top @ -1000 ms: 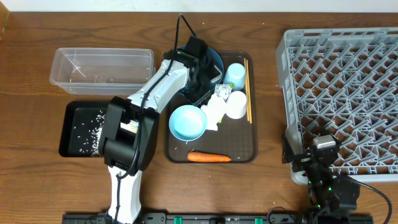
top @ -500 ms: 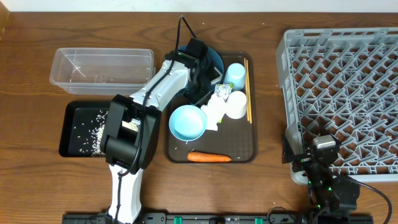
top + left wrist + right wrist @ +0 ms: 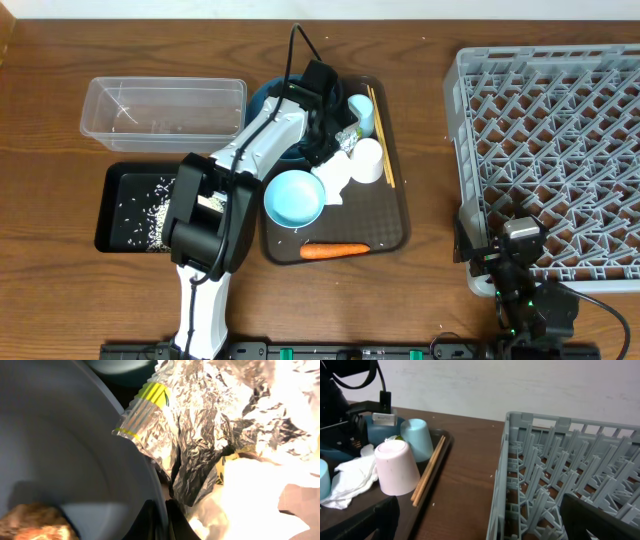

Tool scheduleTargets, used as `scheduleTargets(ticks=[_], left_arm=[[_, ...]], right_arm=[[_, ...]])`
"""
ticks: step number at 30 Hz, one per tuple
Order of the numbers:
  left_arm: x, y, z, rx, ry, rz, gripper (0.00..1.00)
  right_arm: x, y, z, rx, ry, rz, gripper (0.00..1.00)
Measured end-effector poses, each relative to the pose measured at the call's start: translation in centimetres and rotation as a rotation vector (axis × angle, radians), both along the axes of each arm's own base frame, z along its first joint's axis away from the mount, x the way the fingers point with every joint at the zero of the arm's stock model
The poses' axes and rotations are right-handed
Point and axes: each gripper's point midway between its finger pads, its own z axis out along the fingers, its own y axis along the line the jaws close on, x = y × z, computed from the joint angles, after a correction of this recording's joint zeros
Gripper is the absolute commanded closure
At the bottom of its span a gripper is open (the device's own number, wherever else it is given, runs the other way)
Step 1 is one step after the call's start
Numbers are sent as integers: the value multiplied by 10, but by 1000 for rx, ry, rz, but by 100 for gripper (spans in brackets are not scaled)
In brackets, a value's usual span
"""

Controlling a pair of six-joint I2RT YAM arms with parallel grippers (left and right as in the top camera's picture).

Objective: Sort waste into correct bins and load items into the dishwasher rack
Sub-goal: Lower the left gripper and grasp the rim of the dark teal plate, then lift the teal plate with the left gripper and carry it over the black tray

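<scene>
Overhead, left tool (image 3: 322, 140): it is down at the far end of the dark brown serving tray (image 3: 390, 215), at the rim of the large dark blue bowl (image 3: 260, 100). The arm hides the contact itself.
Overhead, bowl's place: the bowl sits at the tray's far-left corner, largely under the arm. The silver and yellow-green wrapper (image 3: 348, 140) and the crumpled white napkins (image 3: 332, 180) lie just beside it.
Overhead, bins: the clear plastic rectangular tub (image 3: 165, 112) and the shallow black rectangular tray (image 3: 135, 210) sit on the desk (image 3: 60, 300), left of the serving tray.
Left wrist, grip: the fingers (image 3: 148, 520) are pinched fully together on the bowl's thin rim, one inside and one outside.
Left wrist, bowl's look: the inner wall is smooth, glossy grey-blue, and a brown food lump (image 3: 30, 520) lies low inside.
Left wrist, neighbour: the crinkled foil of the wrapper lies right against the bowl's outer wall.
Left wrist, doing it well: probably lift straight up and keep the bowl level, so the lump stays in and the foil is not dragged along. A pinch on one edge may let a heavy bowl swing, so move slowly.
Right wrist, right tool (image 3: 480, 525): its jaws are spread wide with nothing between them, raised at the near-left corner of the light grey plastic lattice dishwasher rack (image 3: 545, 460).
</scene>
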Motion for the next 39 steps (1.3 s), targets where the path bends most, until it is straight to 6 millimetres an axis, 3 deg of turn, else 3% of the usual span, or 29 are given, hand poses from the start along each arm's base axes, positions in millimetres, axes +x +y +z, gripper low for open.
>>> scheduleTargets(ticks=[13,20,39], left_arm=[[2,-1,2,-6,-3,22,94],[10,-4,14,-25,-25,75,94],[23,-10,100,-155,-184,180,94]], right_arm=[[0,0,0,0,0,0,1],[0,0,0,0,0,-1,1],[0,0,0,0,0,0,1]])
